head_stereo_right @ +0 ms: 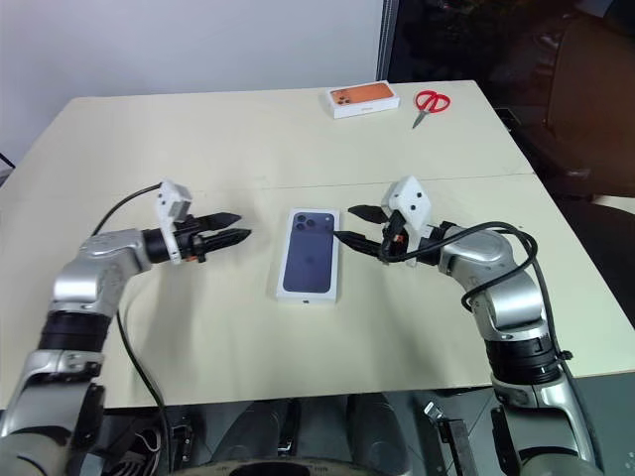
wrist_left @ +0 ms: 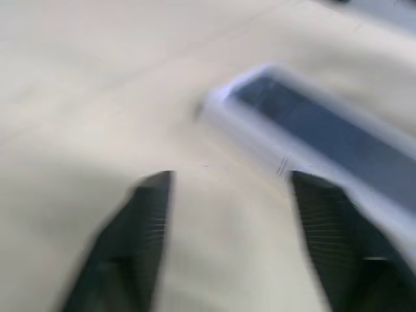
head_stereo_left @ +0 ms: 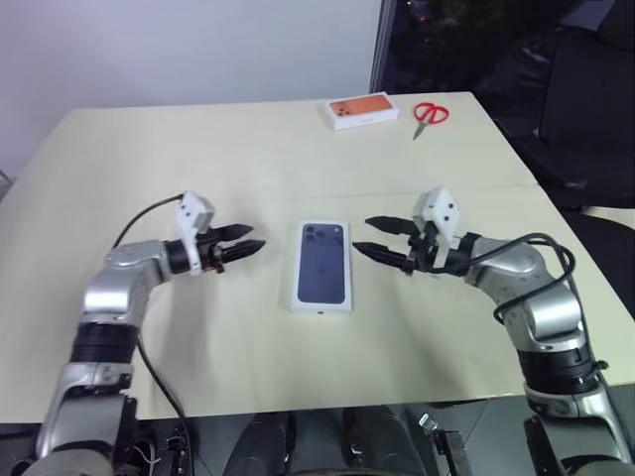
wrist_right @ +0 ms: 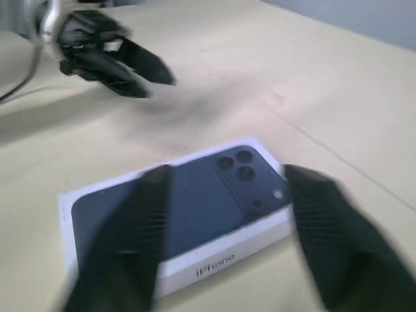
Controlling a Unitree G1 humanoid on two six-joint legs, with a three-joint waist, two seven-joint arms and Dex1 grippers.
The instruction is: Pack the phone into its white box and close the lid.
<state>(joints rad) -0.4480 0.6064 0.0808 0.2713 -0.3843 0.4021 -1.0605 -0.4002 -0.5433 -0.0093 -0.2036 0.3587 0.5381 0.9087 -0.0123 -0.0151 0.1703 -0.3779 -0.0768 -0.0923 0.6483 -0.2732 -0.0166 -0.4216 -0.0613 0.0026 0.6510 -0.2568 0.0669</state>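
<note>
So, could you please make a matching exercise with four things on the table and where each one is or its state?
Things:
1. lid
2. scissors
3. orange-topped box
4. left gripper

Places or states:
A. red handles, at the far right side of the table
B. closed on the white box, between both grippers
C. open, beside the closed box, holding nothing
D. at the far edge, just left of the scissors

Pairs: 1-B, 2-A, 3-D, 4-C
</note>
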